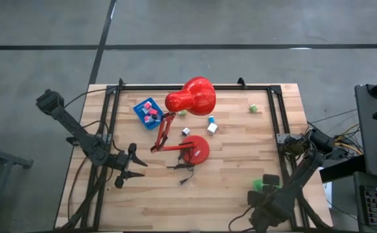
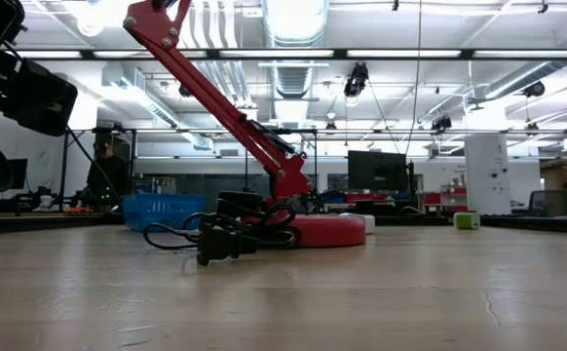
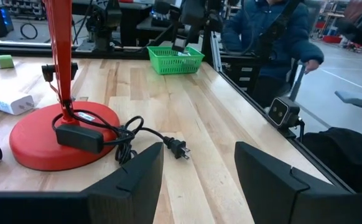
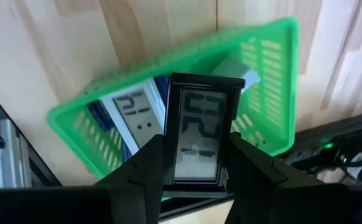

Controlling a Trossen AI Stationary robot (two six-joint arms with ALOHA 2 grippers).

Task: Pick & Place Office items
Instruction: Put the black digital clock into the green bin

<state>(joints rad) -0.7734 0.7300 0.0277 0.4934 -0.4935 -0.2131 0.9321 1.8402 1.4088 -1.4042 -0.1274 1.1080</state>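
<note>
Wooden table, green tray holding clocks

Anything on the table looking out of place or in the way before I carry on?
Yes: the red desk lamp stands mid-table with its black power cord unplugged and sprawled loose over the wood beside the base. Small blocks lie scattered around it. The right gripper holds a small digital clock above the green basket.

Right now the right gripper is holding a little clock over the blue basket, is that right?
Not quite. The right gripper does hold the little clock, but the basket under it is green, not blue. The right wrist view shows it. The blue basket sits across the table, behind the red lamp.
</note>
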